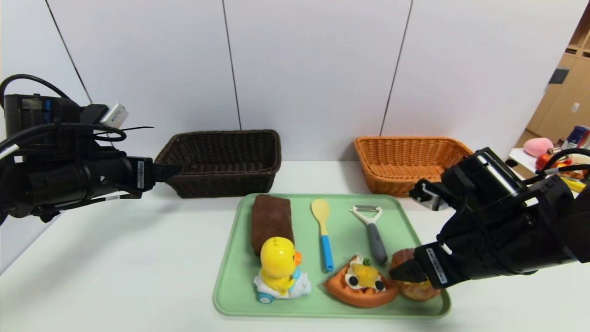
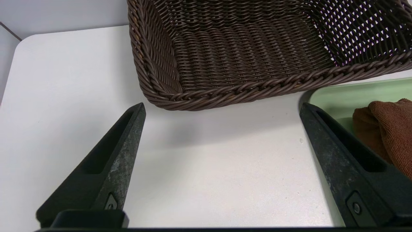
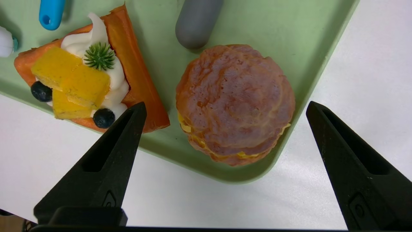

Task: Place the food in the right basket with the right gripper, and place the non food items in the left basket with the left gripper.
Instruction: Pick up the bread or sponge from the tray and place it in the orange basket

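Right pincer (image 3: 225, 108) spread wide above the bun (image 3: 235, 103) (left pincer (image 2: 222, 108) likewise agape, by the dark basket (image 2: 257, 48))

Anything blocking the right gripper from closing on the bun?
Nothing visible. The right gripper hangs open over the bun, one finger by the waffle wedge, the other past the tray edge.

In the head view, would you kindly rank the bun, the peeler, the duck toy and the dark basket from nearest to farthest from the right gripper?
From the right gripper:
1. Bun, under its fingertips.
2. Peeler, just behind.
3. Duck toy, across the tray.
4. Dark basket, far back-left.
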{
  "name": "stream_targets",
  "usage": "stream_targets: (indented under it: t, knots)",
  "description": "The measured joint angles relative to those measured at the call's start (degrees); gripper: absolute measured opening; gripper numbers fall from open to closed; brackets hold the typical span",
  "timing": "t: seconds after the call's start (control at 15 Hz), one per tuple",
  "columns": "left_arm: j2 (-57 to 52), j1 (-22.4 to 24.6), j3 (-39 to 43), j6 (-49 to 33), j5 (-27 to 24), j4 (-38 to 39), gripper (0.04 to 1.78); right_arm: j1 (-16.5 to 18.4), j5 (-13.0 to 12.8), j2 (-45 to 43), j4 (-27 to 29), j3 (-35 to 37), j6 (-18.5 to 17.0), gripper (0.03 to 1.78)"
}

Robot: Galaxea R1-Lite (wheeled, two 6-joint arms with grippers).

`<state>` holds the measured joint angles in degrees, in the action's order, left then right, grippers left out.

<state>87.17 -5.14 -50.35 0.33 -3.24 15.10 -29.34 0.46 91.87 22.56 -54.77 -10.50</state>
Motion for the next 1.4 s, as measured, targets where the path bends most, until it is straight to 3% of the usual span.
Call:
stream_targets:
  t: [0.27,0.53,0.73,0.87,1.4]
  knots:
    - [0.04,0.00,0.13,0.05,-0.06,1.79,1.69,0.00,-1.01,1.24,-0.72,0.20,0.02,1.66]
    - [-0.02,0.05,0.82,0.02,-0.06,1.84,1.69,0.00,-0.93,1.99,-3.55,0.50,-0.06,1.03]
    - [-0.16,0.05,0.95,0.13,-0.11,1.84,1.69,-0.01,-0.87,2.12,-3.61,0.80,-0.02,0.76]
    - [-0.27,0.05,0.96,0.18,-0.09,1.82,1.69,-0.20,-0.87,1.96,-3.61,0.91,-0.13,0.38]
    - [-1.54,0.00,0.93,0.02,-0.41,1.46,1.69,-0.56,-0.76,-6.34,-4.27,-3.50,0.28,0.38]
